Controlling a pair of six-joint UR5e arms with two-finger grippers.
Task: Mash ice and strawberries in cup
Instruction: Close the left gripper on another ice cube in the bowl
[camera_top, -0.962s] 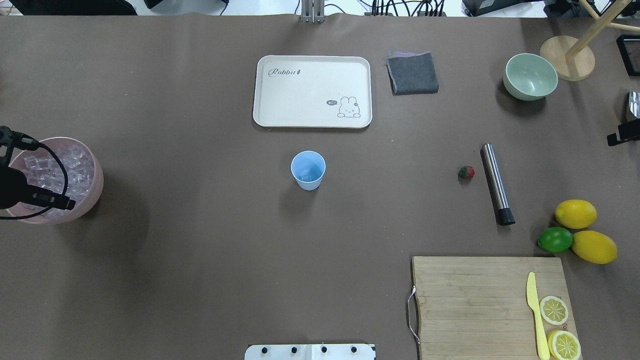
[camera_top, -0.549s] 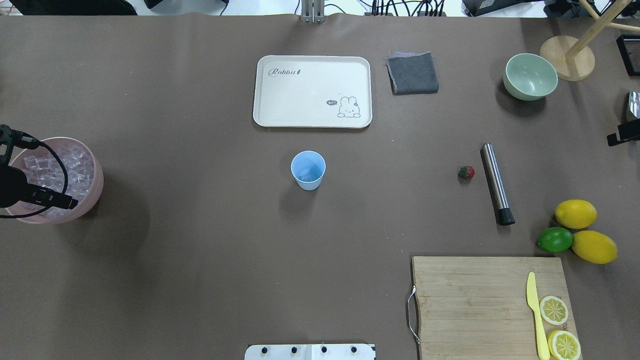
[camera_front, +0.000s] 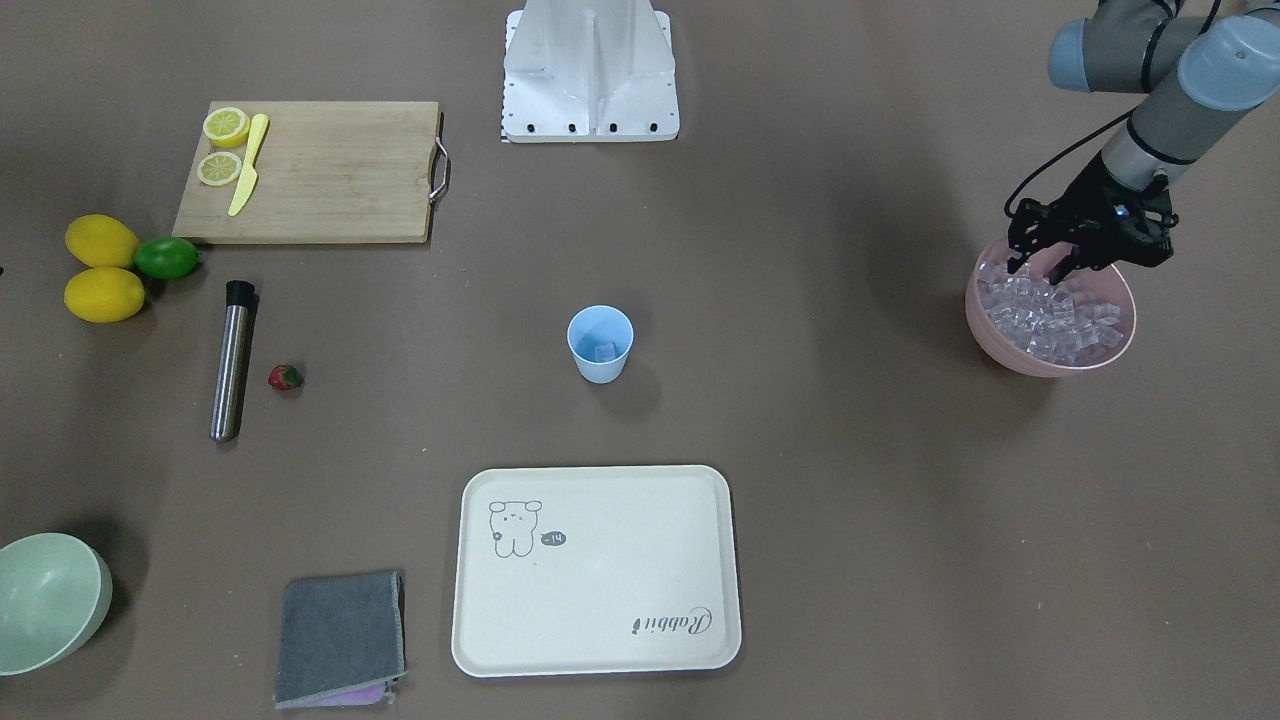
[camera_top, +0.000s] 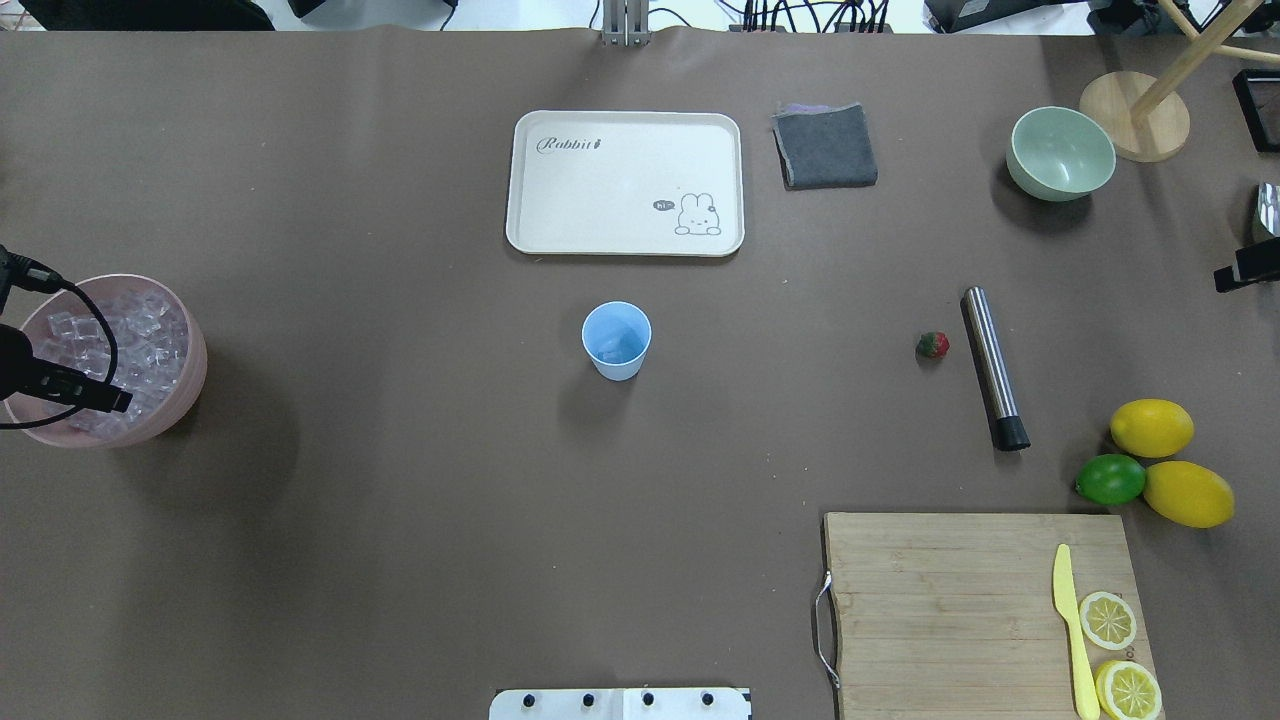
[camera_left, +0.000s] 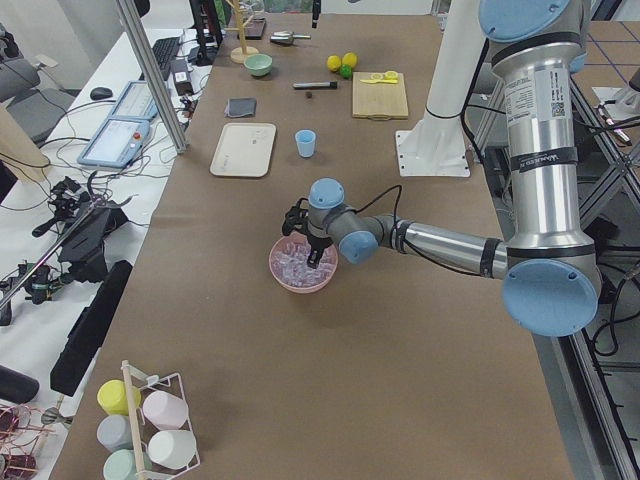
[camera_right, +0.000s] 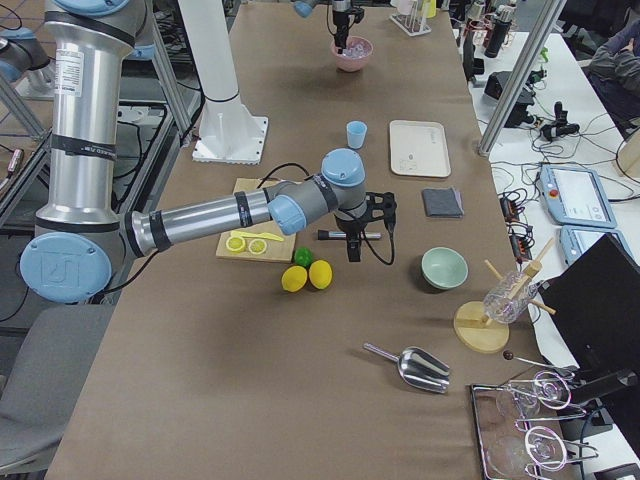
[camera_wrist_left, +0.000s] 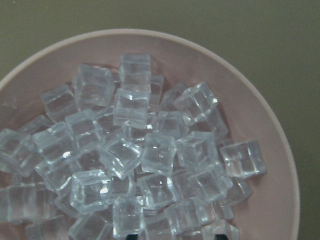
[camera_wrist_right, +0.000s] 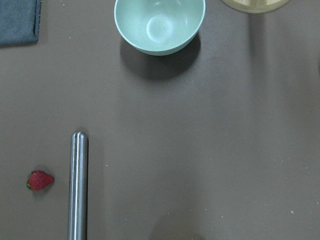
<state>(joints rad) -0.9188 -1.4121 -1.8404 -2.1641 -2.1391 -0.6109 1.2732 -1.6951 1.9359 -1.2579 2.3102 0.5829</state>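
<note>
The near right arm (camera_right: 215, 215) crossed in front of the cutting board (camera_right: 245, 243), its right gripper (camera_right: 352, 252) pointing down and overlapping a steel rod (camera_right: 330, 236) in this view, with two lemons (camera_right: 294, 279) and a lime (camera_right: 302, 257) near the board; the fingers were wide open. Farther along stood the blue cup (camera_right: 356, 134) beside a cream tray (camera_right: 419, 148). At the far end the left gripper (camera_right: 343, 38) hung over the ice (camera_right: 355, 46) in a pink bowl (camera_right: 352, 60).

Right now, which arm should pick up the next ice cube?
Probably the left. The left hand hangs open right above the ice in the pink bowl. The right hand is far off at the table's other end, near the strawberry.
</note>
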